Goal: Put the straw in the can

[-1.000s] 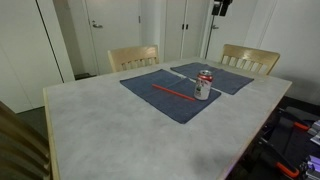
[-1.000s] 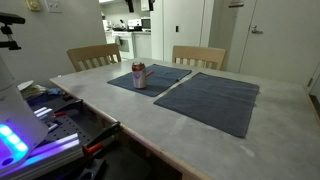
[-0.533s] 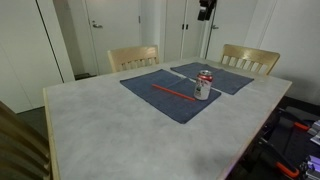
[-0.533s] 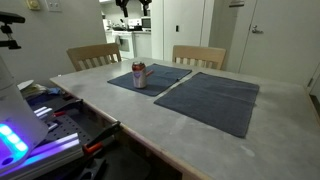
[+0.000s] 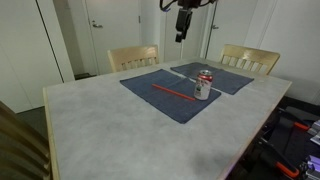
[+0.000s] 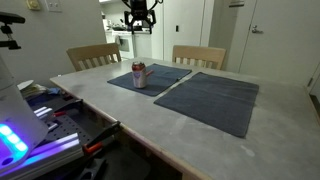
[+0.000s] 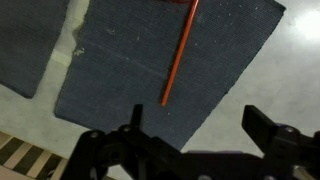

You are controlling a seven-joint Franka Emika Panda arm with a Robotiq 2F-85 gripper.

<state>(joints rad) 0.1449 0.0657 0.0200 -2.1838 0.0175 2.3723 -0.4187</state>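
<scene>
Change: the robot's black two-fingered hand (image 5: 181, 33) has swung in from the 1 o'clock corner of an exterior view and now hangs high over the mats; nothing below has moved.
Meaning: probably still the approach, with no pick-up begun.
Hand: fingers spread wide, empty.
Straw: the long, thin red drinking straw (image 5: 174, 92) lies flat on the dark blue cloth placemat (image 5: 155, 100), at 9 o'clock of the can.
Can: the small silver-and-red drink can (image 5: 203, 85) stands upright on the same mat.
Surface: pale speckled tabletop (image 5: 110, 135).
Room: light wooden chairs (image 5: 133, 57) at 12 o'clock, white doors (image 5: 112, 25) behind.
</scene>
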